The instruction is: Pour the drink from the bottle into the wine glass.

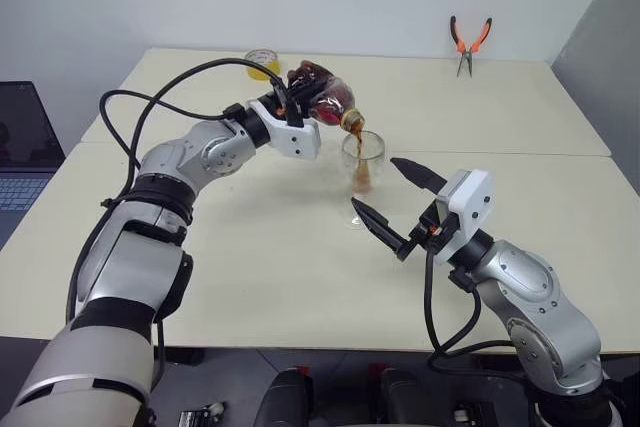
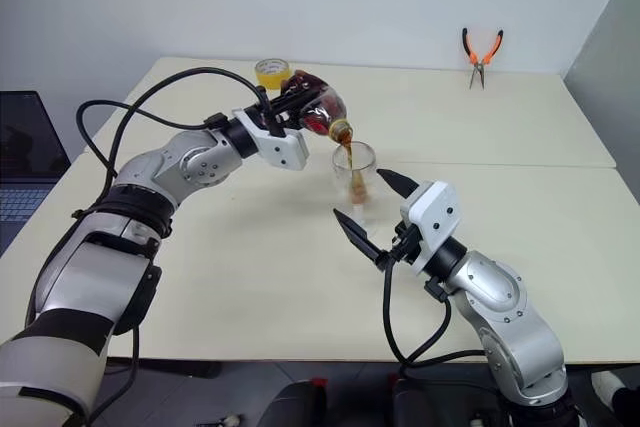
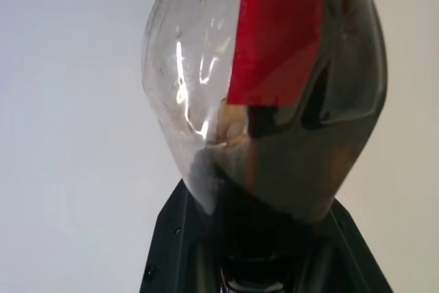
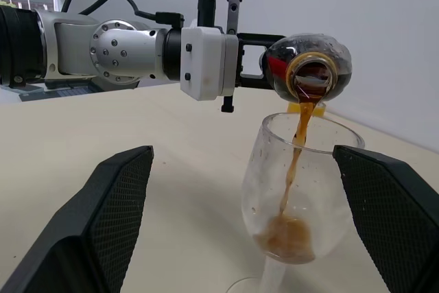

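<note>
On the pale table (image 1: 250,277), the bottle (image 1: 322,93) is held tipped by the left gripper (image 1: 292,107) so the drink (image 4: 296,162) falls into the wine glass (image 1: 362,162), while the right gripper (image 1: 402,205) is kept wide open beside it, holding nothing.

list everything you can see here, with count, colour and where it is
bottle: one, clear with red label, tilted over the glass in the left pincer
drink: dark brown, streaming from bottle into glass
wine glass: one, clear, mid table
tape roll: one, yellow, far side of table behind the bottle
pliers: one, orange handles, far right of table
laptop: one, dark, off the table's left
table: cream
left pincer: shut on bottle
right pincer: open, near the glass
</note>
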